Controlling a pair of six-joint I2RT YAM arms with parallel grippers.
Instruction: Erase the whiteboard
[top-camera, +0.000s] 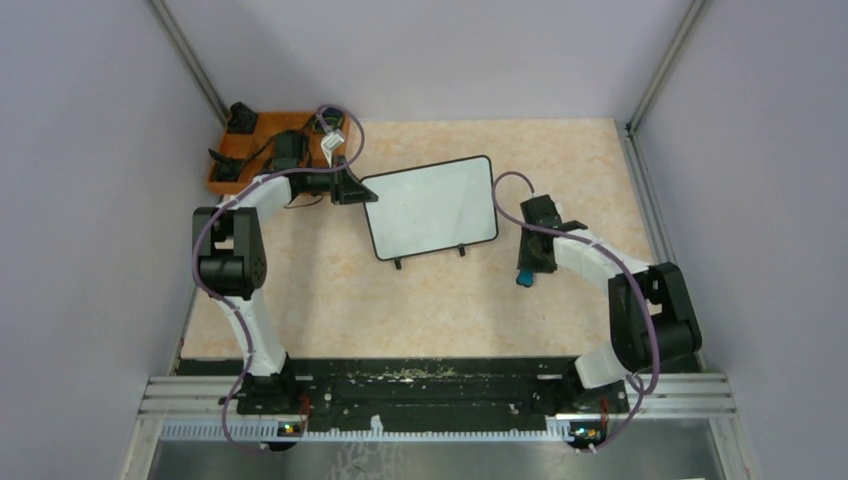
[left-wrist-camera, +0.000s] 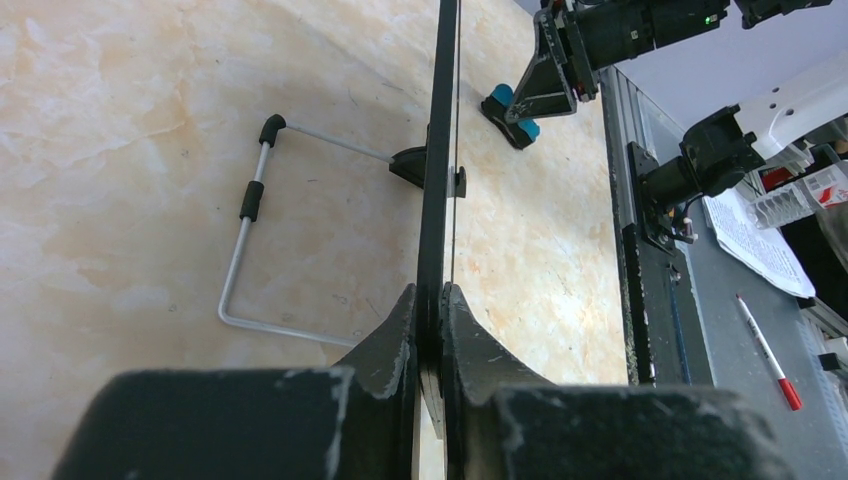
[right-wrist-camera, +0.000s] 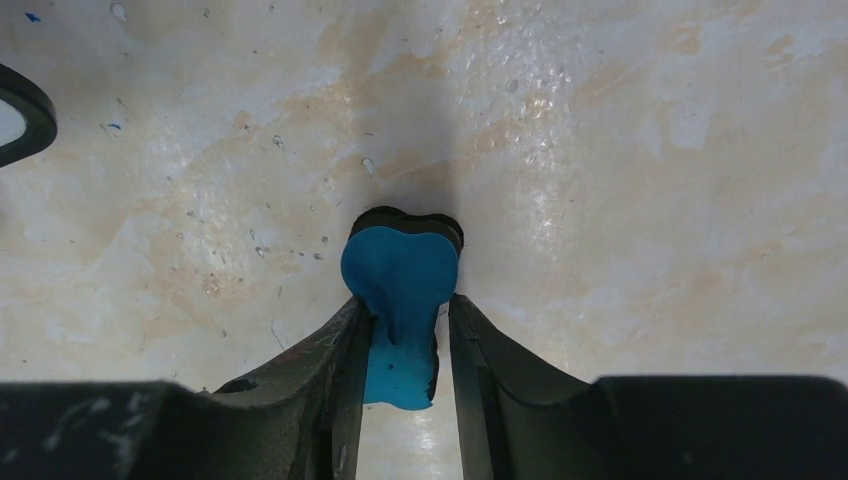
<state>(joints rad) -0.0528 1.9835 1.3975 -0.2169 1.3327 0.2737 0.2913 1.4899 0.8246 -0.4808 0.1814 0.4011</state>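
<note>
The whiteboard (top-camera: 430, 208) stands tilted on its two black feet at the table's middle, and its face looks white with only faint marks. My left gripper (top-camera: 358, 188) is shut on its left edge; in the left wrist view the board's thin black edge (left-wrist-camera: 440, 150) runs away from between my closed jaws (left-wrist-camera: 430, 300). My right gripper (top-camera: 524, 275) is just right of the board's lower right corner, pointing down at the table, opening around a blue eraser (right-wrist-camera: 400, 270) whose pad is at the table surface. The eraser also shows in the left wrist view (left-wrist-camera: 510, 105).
An orange compartment tray (top-camera: 225, 165) with black items sits at the back left, behind my left arm. The board's wire stand (left-wrist-camera: 250, 230) rests on the table behind it. A board corner shows at the right wrist view's left edge (right-wrist-camera: 20, 110). Grey walls enclose the table.
</note>
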